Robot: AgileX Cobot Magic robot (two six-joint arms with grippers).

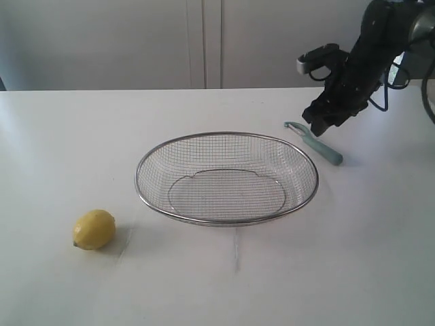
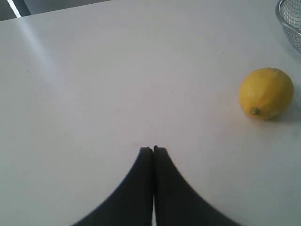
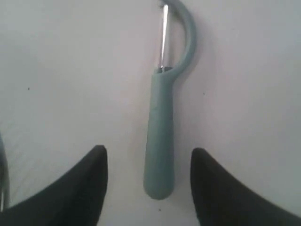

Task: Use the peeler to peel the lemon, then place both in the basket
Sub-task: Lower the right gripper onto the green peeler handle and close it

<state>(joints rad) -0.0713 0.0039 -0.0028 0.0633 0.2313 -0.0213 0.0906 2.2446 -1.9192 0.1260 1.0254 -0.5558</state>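
The yellow lemon (image 1: 94, 229) (image 2: 265, 92) lies on the white table at the front left, apart from the wire-mesh basket (image 1: 139, 178) in the middle. The teal-handled peeler (image 1: 326, 151) (image 3: 160, 136) lies flat on the table just right of the basket's far rim. My right gripper (image 1: 319, 125) (image 3: 148, 149) hovers over it, open, with one finger on each side of the handle's end and not touching it. My left gripper (image 2: 153, 149) is shut on nothing, over bare table beside the lemon. It is out of the exterior view.
A sliver of the basket's rim (image 2: 291, 19) (image 3: 2, 174) shows at the edge of both wrist views. The white table (image 1: 61, 136) runs back to a pale wall. The right arm's dark body and cables (image 1: 380, 47) hang at the back right.
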